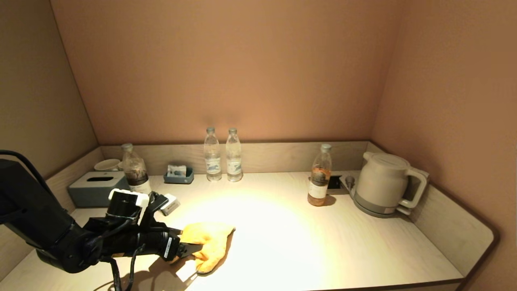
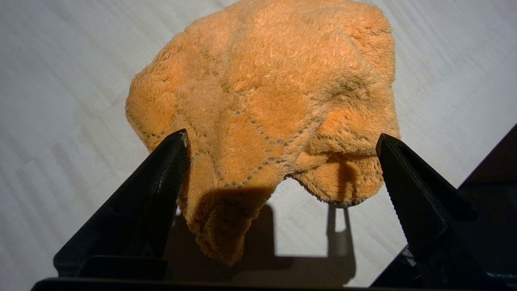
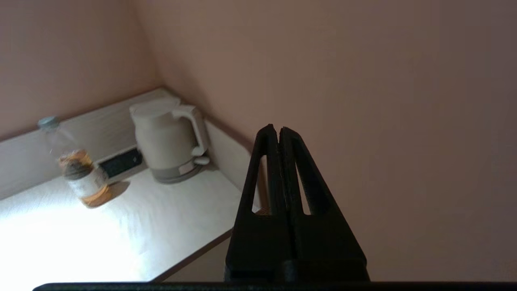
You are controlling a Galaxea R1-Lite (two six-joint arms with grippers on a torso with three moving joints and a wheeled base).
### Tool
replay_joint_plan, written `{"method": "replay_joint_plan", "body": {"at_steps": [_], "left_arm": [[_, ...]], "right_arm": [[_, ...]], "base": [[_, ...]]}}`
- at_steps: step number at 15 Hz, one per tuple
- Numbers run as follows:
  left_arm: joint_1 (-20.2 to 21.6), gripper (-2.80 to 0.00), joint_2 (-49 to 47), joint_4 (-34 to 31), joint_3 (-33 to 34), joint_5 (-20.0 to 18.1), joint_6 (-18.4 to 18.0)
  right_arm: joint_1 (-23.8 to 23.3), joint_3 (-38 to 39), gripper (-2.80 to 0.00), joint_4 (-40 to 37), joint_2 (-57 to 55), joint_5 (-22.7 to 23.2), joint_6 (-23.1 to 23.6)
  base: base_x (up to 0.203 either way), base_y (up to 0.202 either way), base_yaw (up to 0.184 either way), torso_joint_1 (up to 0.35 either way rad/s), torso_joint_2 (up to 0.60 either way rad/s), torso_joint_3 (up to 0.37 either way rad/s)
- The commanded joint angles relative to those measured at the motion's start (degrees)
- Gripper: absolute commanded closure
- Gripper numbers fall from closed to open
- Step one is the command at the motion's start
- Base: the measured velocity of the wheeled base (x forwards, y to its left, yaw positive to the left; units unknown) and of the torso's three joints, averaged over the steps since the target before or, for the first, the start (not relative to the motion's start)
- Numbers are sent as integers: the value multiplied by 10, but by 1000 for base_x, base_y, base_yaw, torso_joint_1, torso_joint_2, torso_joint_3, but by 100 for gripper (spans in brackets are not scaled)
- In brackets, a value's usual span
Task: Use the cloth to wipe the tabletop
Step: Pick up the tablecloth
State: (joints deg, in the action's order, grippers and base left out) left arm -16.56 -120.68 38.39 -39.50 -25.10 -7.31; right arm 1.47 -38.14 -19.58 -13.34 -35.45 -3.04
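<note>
One orange cloth lies bunched near the table front edge, four bottles and one kettle at the back, middle and right free; left end effector spread wide, straddling the cloth's near edge, right end effector clenched empty off the table's right.

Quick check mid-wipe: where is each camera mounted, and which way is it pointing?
Head: high up, facing down at the pale wooden tabletop; left arm visible.
Left wrist: behind the open left gripper, over the fluffy orange cloth.
Right wrist: behind the shut right gripper, off the table edge.
Head and right wrist share the cream electric kettle.
</note>
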Motion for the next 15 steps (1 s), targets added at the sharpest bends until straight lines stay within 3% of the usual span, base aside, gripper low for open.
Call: {"method": "replay_joint_plan", "body": {"at_steps": [1,8,12,15], "left_arm": [[-4,-280,-7,2,-1,-1,-3],[-14,-280,-44,4,-21,2,-13],[-17,-280,-66,68,-12,5,-13],[-16,-280,-69,72,-10,5,-12]], "right_arm": [[-17,-3,0,-2,23,38,30],[-17,20,0,-2,37,16,-8],[-16,35,0,-1,59,14,-14],[-15,90,0,-1,100,19,-13]], "base": [[0,0,0,0,0,0],[0,0,0,0,0,0],[0,0,0,0,0,0],[0,0,0,0,0,0]]}}
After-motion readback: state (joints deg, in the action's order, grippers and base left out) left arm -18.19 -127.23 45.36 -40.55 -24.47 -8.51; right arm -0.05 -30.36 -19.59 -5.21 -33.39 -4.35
